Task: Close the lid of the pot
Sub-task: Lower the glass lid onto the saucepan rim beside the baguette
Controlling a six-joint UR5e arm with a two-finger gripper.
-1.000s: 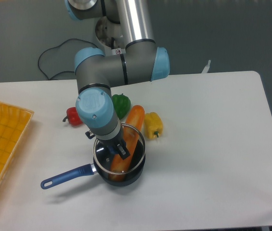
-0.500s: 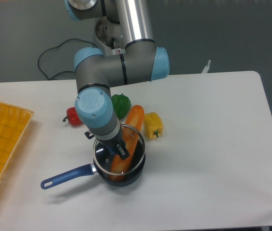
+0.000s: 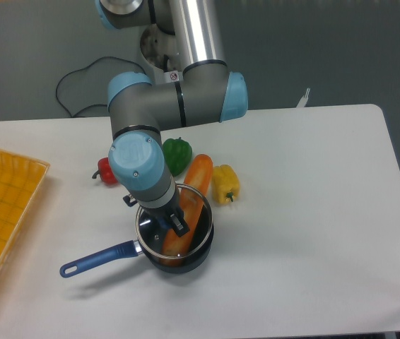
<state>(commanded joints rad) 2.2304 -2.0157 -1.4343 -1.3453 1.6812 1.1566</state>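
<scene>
Pot (image 3: 186,260): on the white table (image 3: 306,212), blue handle toward the yellow tray (image 3: 2,205). Lid (image 3: 194,240): over the pot mouth, tilted on an orange carrot (image 3: 189,205). My gripper (image 3: 169,224): at the lid's centre; finger spread cannot be told. Green, red, yellow peppers beside.

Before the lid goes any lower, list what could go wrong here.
1. The orange carrot sticks out over the rim of the pot, so the lid may rest tilted on it instead of sealing.
2. The gripper hides the lid's knob, so the grip cannot be checked; pressing on could slip it or shove the pot by its blue handle.
</scene>
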